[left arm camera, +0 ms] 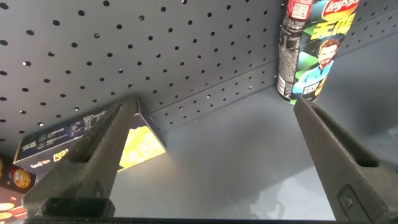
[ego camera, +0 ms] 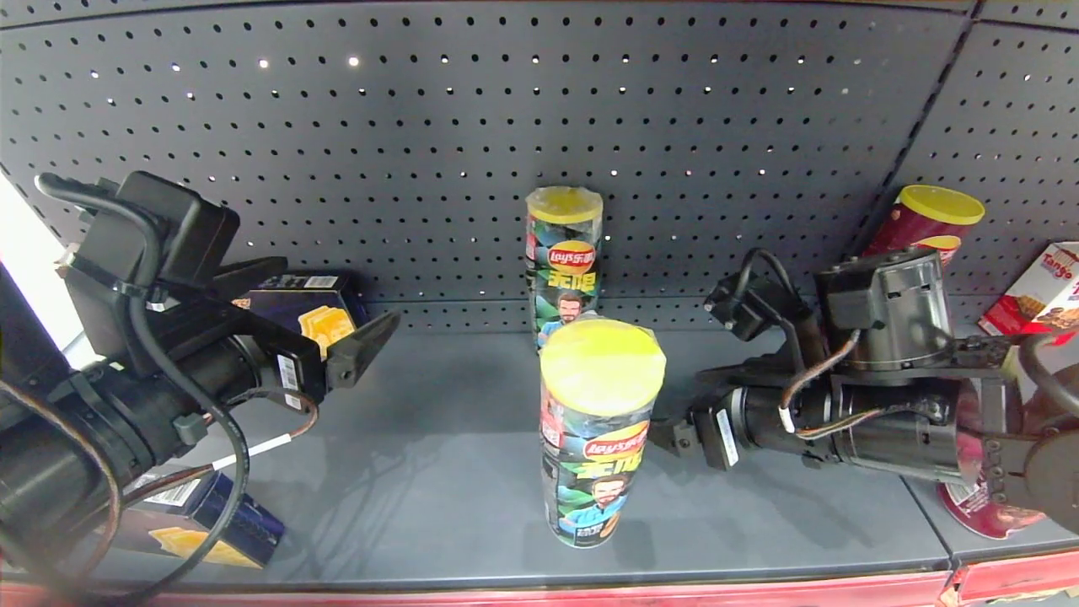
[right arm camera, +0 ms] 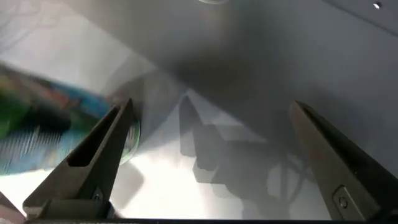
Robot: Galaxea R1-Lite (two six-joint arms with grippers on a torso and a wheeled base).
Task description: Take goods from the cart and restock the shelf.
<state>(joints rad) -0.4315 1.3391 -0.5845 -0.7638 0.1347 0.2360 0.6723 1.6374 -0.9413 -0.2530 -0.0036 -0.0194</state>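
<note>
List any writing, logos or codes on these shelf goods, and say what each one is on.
Front can: red logo, big yellow characters; fine print too small.
Rear can: same logo and characters, plus a square code.
Red-and-white box: one slanted brand word, readable.
Dark blue box: white barcode label, too small to read.

Front tall cylindrical can with yellow lid [ego camera: 597, 438], lower centre of the head view: red-and-yellow oval logo above large yellow characters.
Rear matching can [ego camera: 563, 257], upper centre: same logo and characters.
Left wrist view, upper right: one such can carries a square scan code near its top.
Dark blue cardboard carton [ego camera: 316, 308], left: white barcode label, small print illegible.
Red-and-white carton [ego camera: 1041, 291], right edge: slanted red brand word.
</note>
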